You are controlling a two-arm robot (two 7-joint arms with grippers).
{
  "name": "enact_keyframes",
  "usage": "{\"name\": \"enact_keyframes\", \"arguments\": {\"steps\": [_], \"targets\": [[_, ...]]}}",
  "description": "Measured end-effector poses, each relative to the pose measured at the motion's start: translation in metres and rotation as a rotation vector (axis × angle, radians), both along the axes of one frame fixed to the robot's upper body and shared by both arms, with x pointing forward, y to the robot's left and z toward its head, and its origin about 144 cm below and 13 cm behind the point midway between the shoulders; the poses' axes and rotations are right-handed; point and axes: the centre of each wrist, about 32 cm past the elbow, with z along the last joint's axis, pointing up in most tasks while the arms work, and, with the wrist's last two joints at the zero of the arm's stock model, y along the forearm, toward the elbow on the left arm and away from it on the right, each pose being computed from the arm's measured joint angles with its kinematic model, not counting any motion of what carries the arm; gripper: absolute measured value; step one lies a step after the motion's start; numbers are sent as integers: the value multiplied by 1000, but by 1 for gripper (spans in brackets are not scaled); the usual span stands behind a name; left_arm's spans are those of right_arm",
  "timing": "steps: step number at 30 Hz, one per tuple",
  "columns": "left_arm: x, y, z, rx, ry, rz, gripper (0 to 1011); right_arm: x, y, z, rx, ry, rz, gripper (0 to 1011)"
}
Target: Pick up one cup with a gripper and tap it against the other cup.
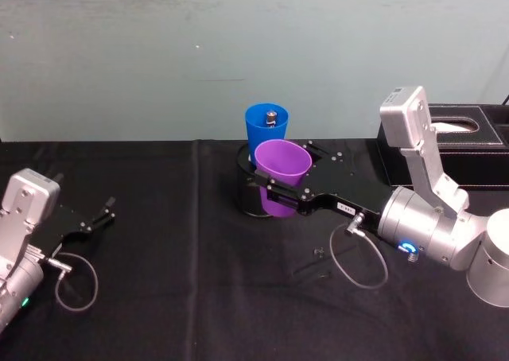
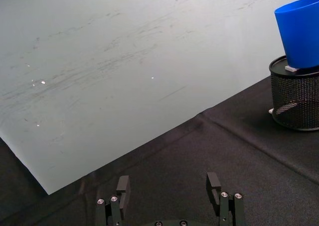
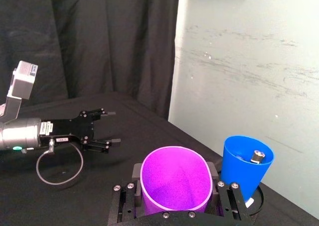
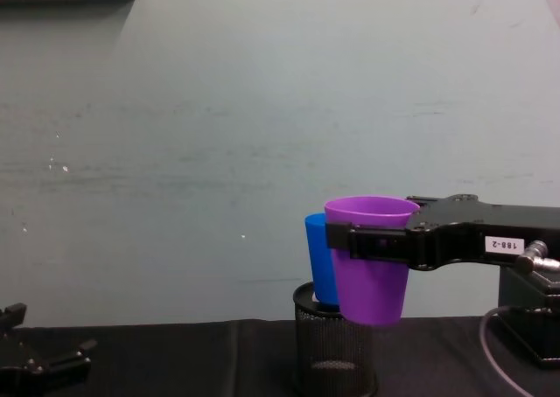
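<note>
The purple cup (image 1: pixel 281 170) hangs above the table, upright, with my right gripper (image 1: pixel 280 178) shut on its upper wall. In the right wrist view the purple cup (image 3: pixel 174 178) sits between the two black fingers (image 3: pixel 130 191). Just behind it the blue cup (image 1: pixel 266 126) stands on an upturned black mesh pen holder (image 4: pixel 332 349) and has a small metal piece (image 3: pixel 255 156) inside. From the chest the purple cup (image 4: pixel 372 275) overlaps the blue cup (image 4: pixel 319 257); I cannot tell if they touch. My left gripper (image 1: pixel 107 212) rests open at the table's left.
A black tissue box (image 1: pixel 465 146) stands at the back right, behind my right arm. A pale wall runs close behind the cups. Cable loops (image 1: pixel 362 262) hang from both wrists. A black cloth (image 1: pixel 175 297) covers the table.
</note>
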Motion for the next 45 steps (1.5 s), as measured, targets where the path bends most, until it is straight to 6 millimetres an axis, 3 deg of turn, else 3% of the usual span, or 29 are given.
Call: {"name": "enact_keyframes", "arguments": {"steps": [45], "targets": [[0, 0, 0, 0, 0, 0, 1000, 0, 0, 0, 0, -1, -2, 735]]}}
